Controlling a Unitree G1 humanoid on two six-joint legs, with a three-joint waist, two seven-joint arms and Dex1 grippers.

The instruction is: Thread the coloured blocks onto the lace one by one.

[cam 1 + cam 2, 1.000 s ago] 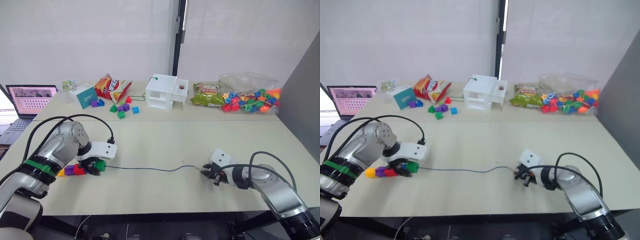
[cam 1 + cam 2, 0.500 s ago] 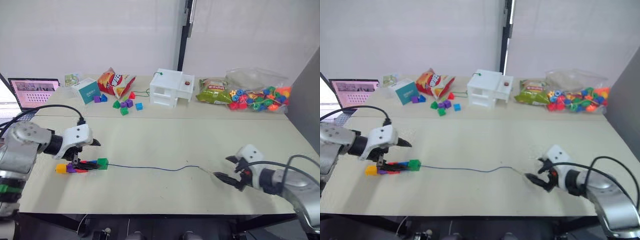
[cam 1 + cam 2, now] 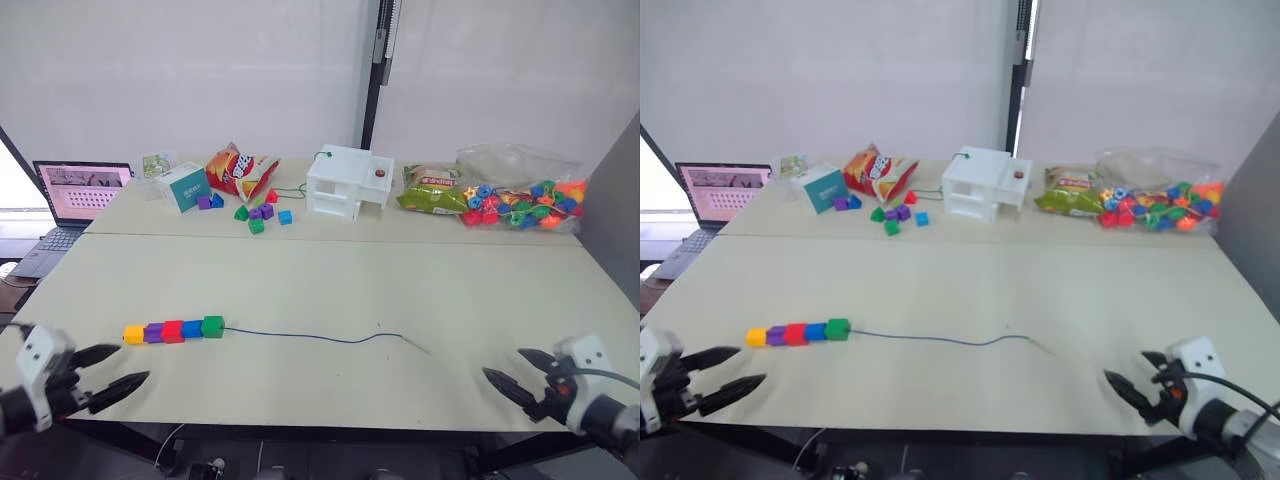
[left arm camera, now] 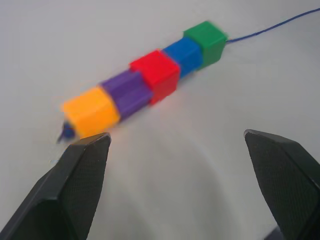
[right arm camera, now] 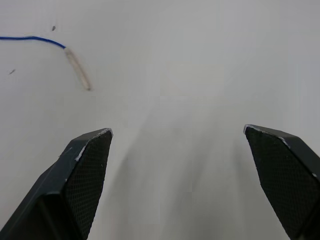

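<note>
Five blocks point(image 3: 173, 330) sit in a touching row on the table point(image 3: 330, 280), strung on the lace point(image 3: 300, 336): yellow-orange point(image 3: 133, 334) at the outer end, then purple point(image 3: 153, 332), red point(image 3: 172, 331), blue point(image 3: 191, 328) and green point(image 3: 212, 326). The lace runs out of the green block toward the robot's right in a loose wave and ends in its pale tip point(image 3: 418, 347), which lies flat on the tabletop; a short dark stub of cord shows past the yellow-orange block in the left wrist view. The left gripper point(image 3: 108, 372) hovers at the near edge of the table, near the yellow-orange end of the row but apart from it, its fingers spread wide and holding nothing. The right gripper point(image 3: 518, 372) hovers at the near edge on the other side, well apart from the tip, fingers likewise spread and empty. Along the far side stand a laptop point(image 3: 77, 192), a teal box point(image 3: 185, 187), a snack bag point(image 3: 238, 172), loose small blocks point(image 3: 260, 211), a white toy house point(image 3: 348, 181) and a bag of beads point(image 3: 515, 192).
</note>
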